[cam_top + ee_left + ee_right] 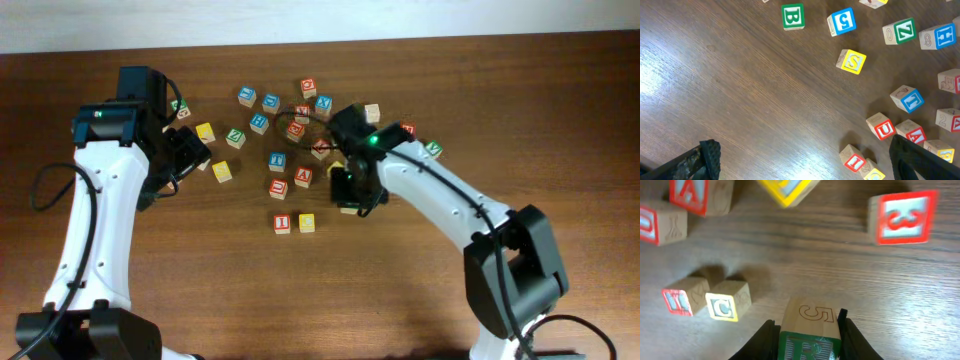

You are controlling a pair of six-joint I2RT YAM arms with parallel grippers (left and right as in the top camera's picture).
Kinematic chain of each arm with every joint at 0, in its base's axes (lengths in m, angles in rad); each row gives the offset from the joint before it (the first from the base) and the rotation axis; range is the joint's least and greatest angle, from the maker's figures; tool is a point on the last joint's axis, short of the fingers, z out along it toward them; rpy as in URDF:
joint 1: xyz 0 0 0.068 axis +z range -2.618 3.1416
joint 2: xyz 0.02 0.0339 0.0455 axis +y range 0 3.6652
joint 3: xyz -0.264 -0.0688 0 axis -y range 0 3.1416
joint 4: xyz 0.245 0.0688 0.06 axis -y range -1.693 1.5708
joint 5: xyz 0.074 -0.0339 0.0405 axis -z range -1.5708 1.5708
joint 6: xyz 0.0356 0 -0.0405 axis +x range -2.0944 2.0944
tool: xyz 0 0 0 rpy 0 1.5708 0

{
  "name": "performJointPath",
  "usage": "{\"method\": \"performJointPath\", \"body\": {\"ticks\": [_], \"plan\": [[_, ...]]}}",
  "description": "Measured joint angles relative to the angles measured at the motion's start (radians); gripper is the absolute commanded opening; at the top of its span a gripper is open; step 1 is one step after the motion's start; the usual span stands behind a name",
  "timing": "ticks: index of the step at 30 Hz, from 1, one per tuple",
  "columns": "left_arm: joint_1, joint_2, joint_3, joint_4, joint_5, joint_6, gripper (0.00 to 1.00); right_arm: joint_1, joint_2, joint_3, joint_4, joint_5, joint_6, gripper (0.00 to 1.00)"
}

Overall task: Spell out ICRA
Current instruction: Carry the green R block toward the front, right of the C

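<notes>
Green R cube (809, 322) clamped in right hand (807, 342). Set it square, touching C cube (724, 306) on its frame-right side. Left hand (805, 164) spread apart.

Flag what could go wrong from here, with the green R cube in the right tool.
The right tool grips the green R cube with a finger on each side. If it is set down tight beside the yellow C cube, the near finger may shove it and the red I cube out of line. The R could also land twisted against the row.
</notes>
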Motion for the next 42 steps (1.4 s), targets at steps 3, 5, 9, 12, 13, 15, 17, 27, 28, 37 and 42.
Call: {"method": "performJointPath", "body": {"ticks": [3, 5, 9, 12, 13, 15, 17, 27, 28, 37, 42], "plan": [[0.0, 0.0, 0.0, 0.0, 0.0, 0.0, 0.99, 0.1, 0.003, 0.0, 0.009, 0.082, 0.018, 0.27], [0.0, 0.0, 0.0, 0.0, 0.0, 0.0, 0.99, 0.133, 0.01, 0.0, 0.031, 0.116, 0.032, 0.26], [0.0, 0.0, 0.0, 0.0, 0.0, 0.0, 0.99, 0.153, 0.062, 0.0, 0.044, 0.163, 0.074, 0.24], [0.0, 0.0, 0.0, 0.0, 0.0, 0.0, 0.99, 0.153, 0.076, 0.0, 0.044, 0.174, 0.088, 0.25], [0.0, 0.0, 0.0, 0.0, 0.0, 0.0, 0.99, 0.153, 0.077, 0.0, 0.044, 0.175, 0.09, 0.24], [0.0, 0.0, 0.0, 0.0, 0.0, 0.0, 0.99, 0.153, 0.077, 0.0, 0.044, 0.177, 0.091, 0.25], [0.0, 0.0, 0.0, 0.0, 0.0, 0.0, 0.99, 0.153, 0.077, 0.0, 0.044, 0.177, 0.105, 0.24], [0.0, 0.0, 0.0, 0.0, 0.0, 0.0, 0.99, 0.153, 0.077, 0.0, 0.044, 0.173, 0.113, 0.24], [0.0, 0.0, 0.0, 0.0, 0.0, 0.0, 0.99, 0.153, 0.077, 0.0, 0.044, 0.173, 0.113, 0.25], [0.0, 0.0, 0.0, 0.0, 0.0, 0.0, 0.99, 0.153, 0.084, -0.058, 0.129, 0.169, 0.113, 0.25], [0.0, 0.0, 0.0, 0.0, 0.0, 0.0, 0.99, 0.164, 0.084, -0.058, 0.135, 0.154, 0.114, 0.25]]}}
